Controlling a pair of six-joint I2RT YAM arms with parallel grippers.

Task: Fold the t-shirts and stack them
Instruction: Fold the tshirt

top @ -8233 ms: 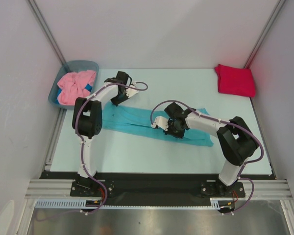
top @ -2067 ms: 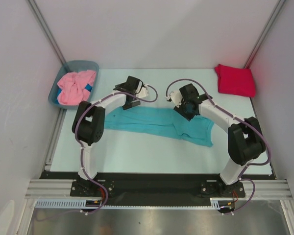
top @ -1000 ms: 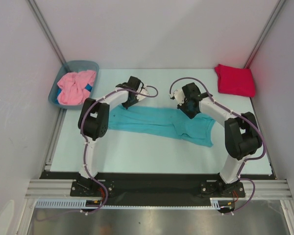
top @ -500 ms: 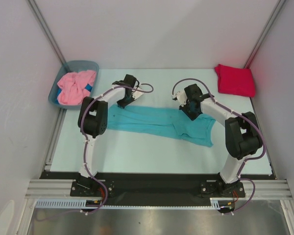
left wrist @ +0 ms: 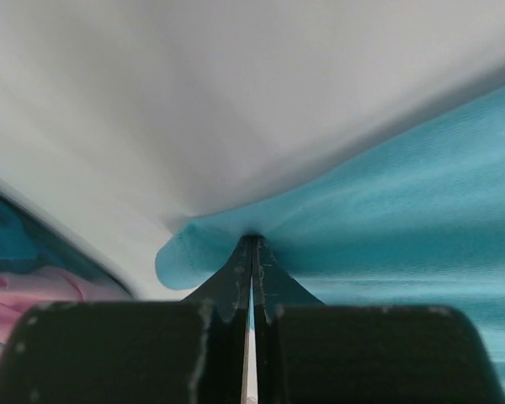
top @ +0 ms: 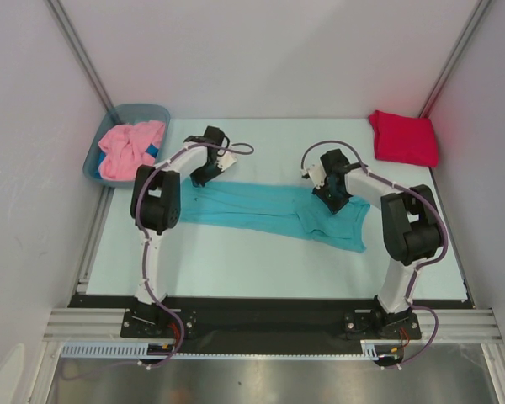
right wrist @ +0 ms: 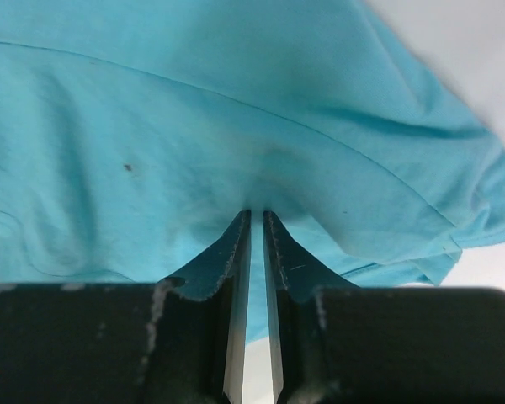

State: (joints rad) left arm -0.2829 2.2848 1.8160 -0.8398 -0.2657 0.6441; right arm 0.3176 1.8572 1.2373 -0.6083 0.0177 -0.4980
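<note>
The turquoise t-shirt [top: 273, 206] lies as a long band across the middle of the table. My left gripper [top: 204, 171] is shut on its far left edge [left wrist: 236, 244]. My right gripper [top: 332, 199] is nearly shut just over the cloth [right wrist: 261, 181] near its right end. The crimson red t-shirt [top: 403, 137] lies folded at the far right corner. The pink t-shirt [top: 130, 148] sits crumpled in the grey-blue tub [top: 156, 112] at the far left, and a pink scrap of it shows in the left wrist view [left wrist: 17, 295].
White walls close the table on three sides. A black rail [top: 269, 310] runs along the near edge by the arm bases. The tub stands just left of my left gripper.
The right gripper left the middle of the shirt and moved toward its right end. Over the last second the left gripper has pulled leftward toward the tub, and the right gripper has shifted slightly right and nearer.
</note>
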